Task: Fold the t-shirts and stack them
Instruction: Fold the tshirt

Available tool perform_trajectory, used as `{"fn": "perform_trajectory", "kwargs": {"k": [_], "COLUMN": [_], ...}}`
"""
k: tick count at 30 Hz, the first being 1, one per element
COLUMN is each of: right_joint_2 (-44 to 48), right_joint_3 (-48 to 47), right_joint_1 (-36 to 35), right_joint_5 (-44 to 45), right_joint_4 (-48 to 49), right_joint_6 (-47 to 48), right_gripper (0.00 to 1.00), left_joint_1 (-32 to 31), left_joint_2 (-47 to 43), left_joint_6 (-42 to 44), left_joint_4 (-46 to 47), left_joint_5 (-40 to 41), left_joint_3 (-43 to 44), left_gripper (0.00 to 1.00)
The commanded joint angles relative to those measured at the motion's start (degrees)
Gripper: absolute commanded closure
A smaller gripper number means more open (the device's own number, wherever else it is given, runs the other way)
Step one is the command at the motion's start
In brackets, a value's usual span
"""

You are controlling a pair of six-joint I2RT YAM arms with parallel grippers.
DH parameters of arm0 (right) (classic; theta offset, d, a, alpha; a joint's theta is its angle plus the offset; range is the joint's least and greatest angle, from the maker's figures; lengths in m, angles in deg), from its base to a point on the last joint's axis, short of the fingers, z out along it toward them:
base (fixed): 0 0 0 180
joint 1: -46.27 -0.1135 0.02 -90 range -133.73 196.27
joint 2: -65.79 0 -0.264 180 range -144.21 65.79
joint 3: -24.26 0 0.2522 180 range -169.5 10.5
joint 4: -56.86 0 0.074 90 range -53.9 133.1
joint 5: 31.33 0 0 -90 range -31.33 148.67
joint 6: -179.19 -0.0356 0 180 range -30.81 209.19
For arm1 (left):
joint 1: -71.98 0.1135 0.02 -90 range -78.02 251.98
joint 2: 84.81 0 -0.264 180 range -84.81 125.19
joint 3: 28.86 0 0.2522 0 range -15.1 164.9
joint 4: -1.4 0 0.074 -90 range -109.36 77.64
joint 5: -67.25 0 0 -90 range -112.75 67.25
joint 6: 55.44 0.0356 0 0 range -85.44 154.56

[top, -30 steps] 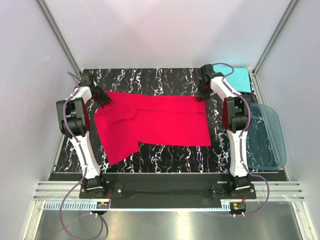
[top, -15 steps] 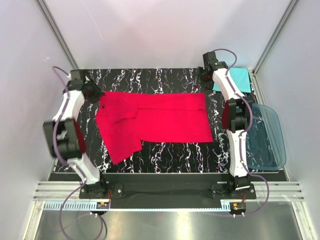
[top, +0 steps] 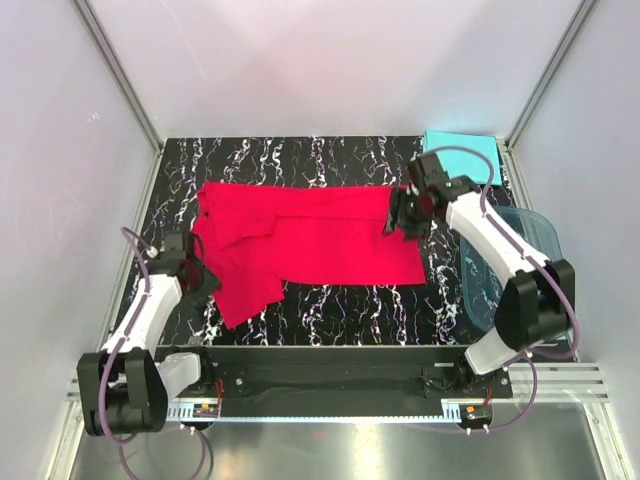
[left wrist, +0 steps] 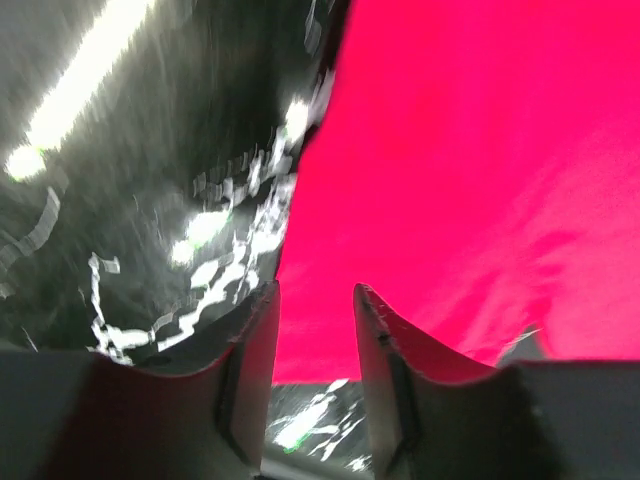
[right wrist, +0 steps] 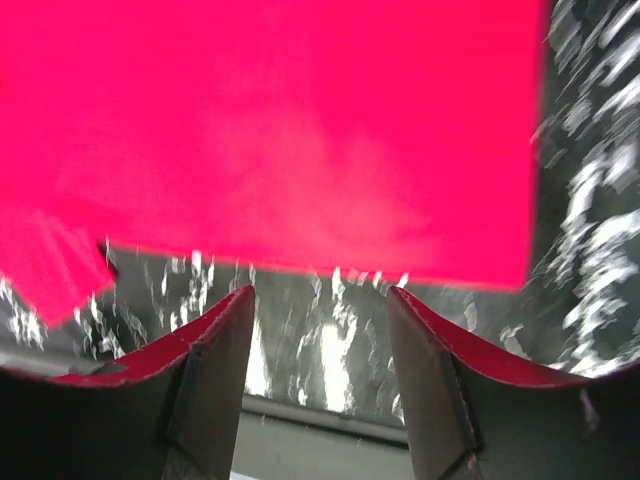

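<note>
While the red shirt (top: 320, 235) lies spread over the middle of the table (top: 330, 160), both grippers are open and holding nothing. The left gripper (top: 203, 280) has its jaws only a bit apart at the shirt's near-left flap, and the right gripper (top: 397, 222) is spread wider over the right end, hem just past its tips. The turquoise shirt (top: 462, 148) sits at the table's far right corner.

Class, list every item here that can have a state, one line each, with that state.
Bright red cloth t-shirt: spread on the black marble-patterned table, partly folded, not gripped.
Turquoise cloth t-shirt: folded, far right corner.
Translucent blue plastic tub: upright, right edge.
Left tool: open, empty.
Right tool: open, empty.
</note>
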Motion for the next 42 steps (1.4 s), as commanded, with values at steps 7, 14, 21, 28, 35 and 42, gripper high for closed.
{"fn": "perform_trajectory", "kwargs": {"k": [7, 14, 21, 28, 35, 42], "right_joint_2": [11.62, 14.97, 13.83, 8.65, 6.10, 4.34], "right_joint_3": [16.21, 20.60, 24.12, 28.95, 34.67, 36.78], "right_joint_1": [-1.82, -1.82, 3.52, 8.72, 10.13, 11.45], "right_joint_5": [-3.29, -2.50, -1.70, -1.71, -1.72, 0.83], "right_joint_4": [4.32, 4.75, 5.45, 10.64, 19.70, 21.89], "right_joint_6": [-6.44, -6.27, -7.85, -11.00, -13.74, -13.48], "right_gripper": [0.36, 0.36, 0.38, 0.52, 0.46, 0.48], "left_joint_1": [-4.71, -4.71, -4.71, -4.71, -4.97, -5.06], "left_joint_2": [4.84, 7.21, 12.92, 6.00, -1.92, -3.95], "left_joint_6": [-7.30, -8.18, -7.57, -7.30, -8.45, -8.80], "left_joint_4": [4.38, 6.75, 10.18, 6.59, 4.21, 2.72], "left_joint_5": [3.91, 4.53, 3.12, 1.80, 0.40, -0.22], "left_joint_3": [-6.23, -7.72, -7.46, -7.81, -9.66, -8.52], "left_gripper": [0.57, 0.58, 0.94, 1.00, 1.00, 1.00]}}
